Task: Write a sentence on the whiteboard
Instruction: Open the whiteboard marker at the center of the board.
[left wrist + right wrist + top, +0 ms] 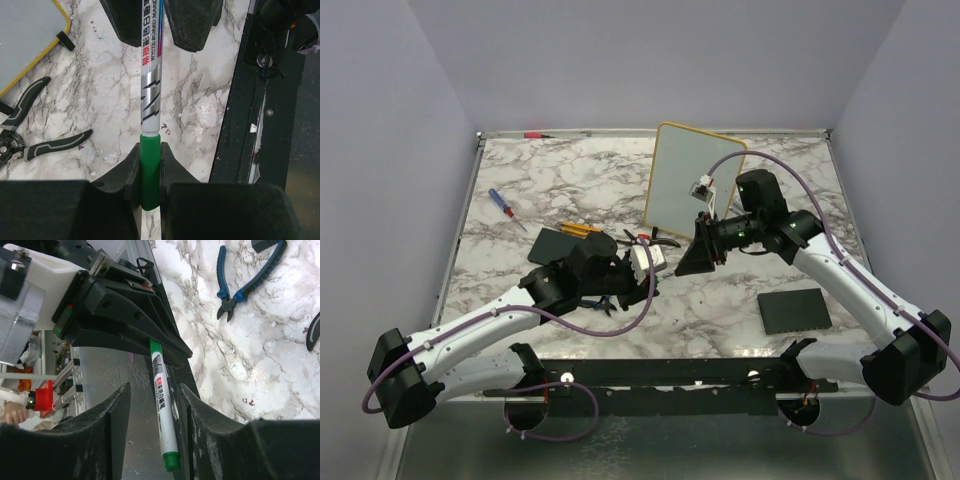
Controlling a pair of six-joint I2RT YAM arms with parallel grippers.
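**Left hand** [150,152]: clenching on the green cap [150,175] of a marker [150,85]. It is carrying the marker above the marble counter [570,180], with the barrel running toward 12 o'clock in its own wrist view, probably so the other hand can take it.

**Right hand** [155,388]: released, its fingers straddling the barrel with a gap showing on one side, so it is not gripping yet. It is likely lining up to pull the barrel out of the cap.

**Whiteboard** [685,180]: standing upright on its feet at 12 o'clock from the two meeting hands in the top view. It is near them but apart, and is facing the arms so it can be written on. No writing is showing on its face, so the sentence looks not yet begun.

**Loose items on the counter:**
- Grey-handled pliers [35,145] are lying at 11 o'clock from the marker.
- Blue-handled pliers [240,285] are lying nearby.
- A screwdriver [505,208] is lying at 10 o'clock, well apart.
- A dark pad [795,310] is lying at 4 o'clock.
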